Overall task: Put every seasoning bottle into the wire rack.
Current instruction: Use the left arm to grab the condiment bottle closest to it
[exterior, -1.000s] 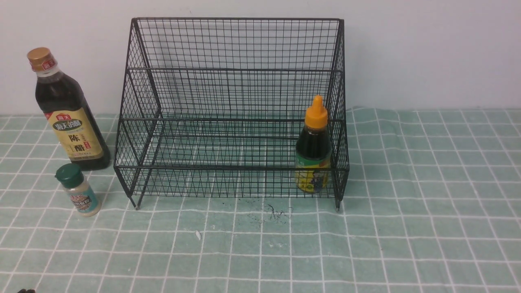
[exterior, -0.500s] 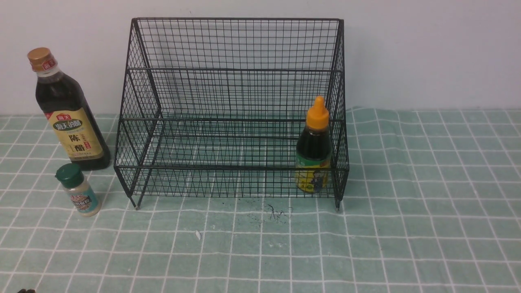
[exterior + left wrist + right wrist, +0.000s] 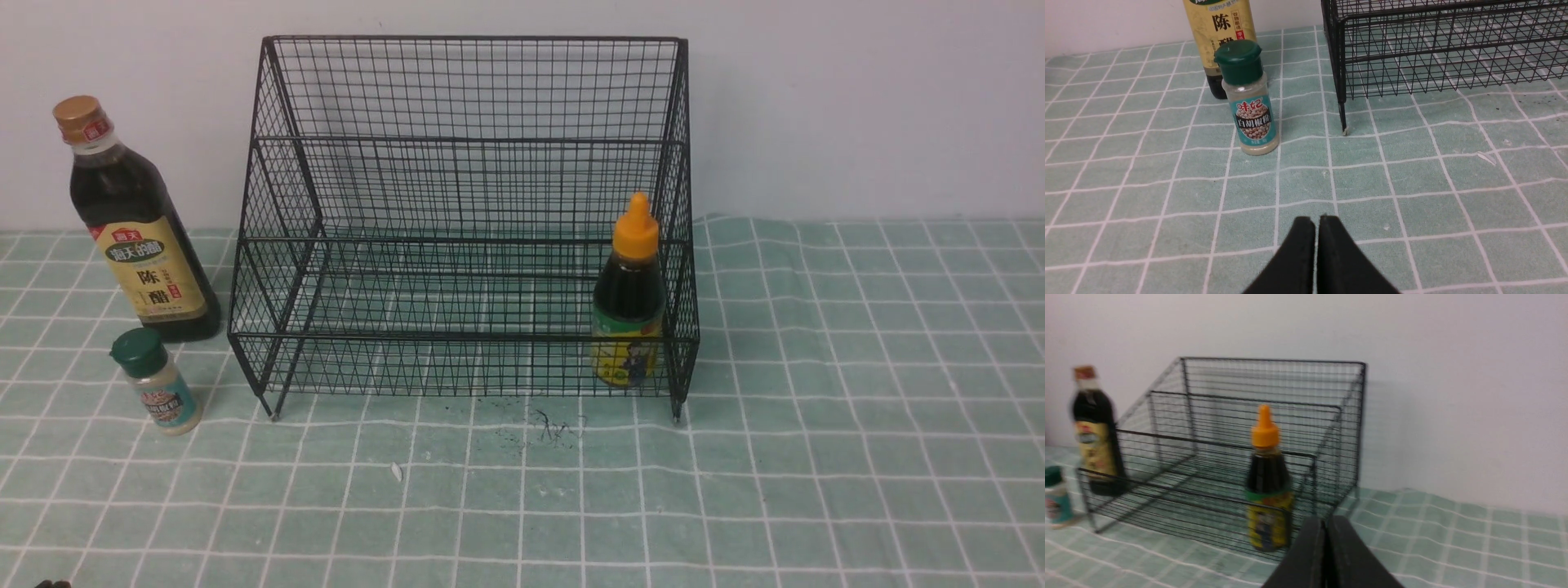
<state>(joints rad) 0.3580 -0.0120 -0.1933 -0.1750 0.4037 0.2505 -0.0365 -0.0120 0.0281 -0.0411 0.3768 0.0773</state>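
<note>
The black wire rack (image 3: 465,90) stands at the back of the table. The orange-nozzled squeeze bottle (image 3: 627,306) stands upright in the right end of its lower tier, also in the right wrist view (image 3: 1267,486). The tall vinegar bottle (image 3: 135,237) stands on the cloth left of the rack. The green-capped shaker (image 3: 157,381) stands in front of it, also in the left wrist view (image 3: 1248,100). My left gripper (image 3: 1316,220) is shut and empty, low over the cloth short of the shaker. My right gripper (image 3: 1325,520) is shut and empty, off the rack's right front corner (image 3: 1312,473).
A green checked cloth (image 3: 816,457) covers the table up to a white wall (image 3: 857,98). Dark specks (image 3: 547,429) lie on the cloth just in front of the rack. The rack's front left foot (image 3: 1344,128) stands close to the shaker.
Nothing has visibly moved in the front view over the last second.
</note>
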